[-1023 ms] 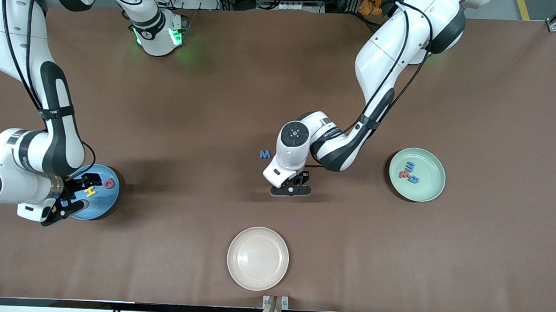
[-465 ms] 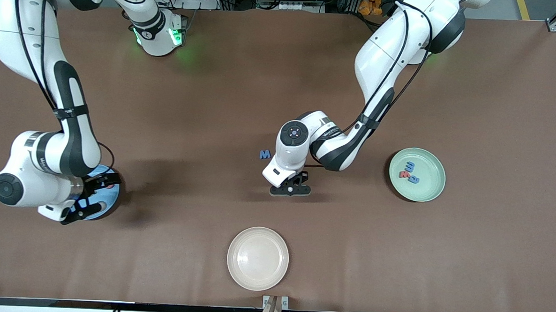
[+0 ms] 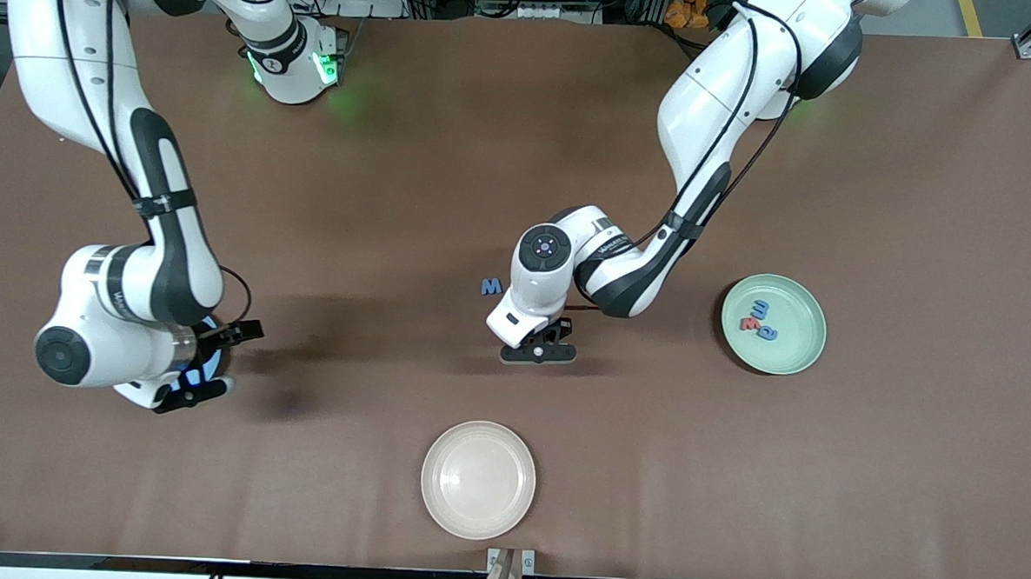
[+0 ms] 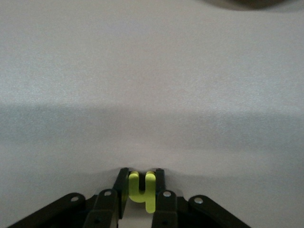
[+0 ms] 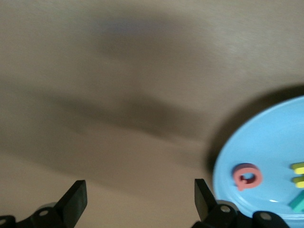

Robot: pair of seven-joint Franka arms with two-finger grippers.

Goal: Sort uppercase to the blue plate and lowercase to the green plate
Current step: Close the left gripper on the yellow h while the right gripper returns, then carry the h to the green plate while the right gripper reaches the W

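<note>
The left tool was down at the middle of the brown worktop, its fingers pressed together on a small yellow letter h. In the left wrist view the letter stood between the two black pads with its legs pointing away from the camera; in the front view the tool hid it entirely. A blue capital letter M lay flat on the worktop just beside the left arm's wrist, toward the right arm's end and a little farther from the front camera than the tool.

The green plate sat toward the left arm's end of the worktop, holding three letters close together: a red w, a blue m and a blue a.

The right tool hung with its fingers wide apart and nothing between them, over the edge of the blue plate at the right arm's end of the worktop. The arm covered most of that plate in the front view. The right wrist view showed a red Q lying in it, with part of a yellow letter and a teal piece at the picture's edge.

A cream-white plate rested nearest the front camera, near the middle of the worktop.
</note>
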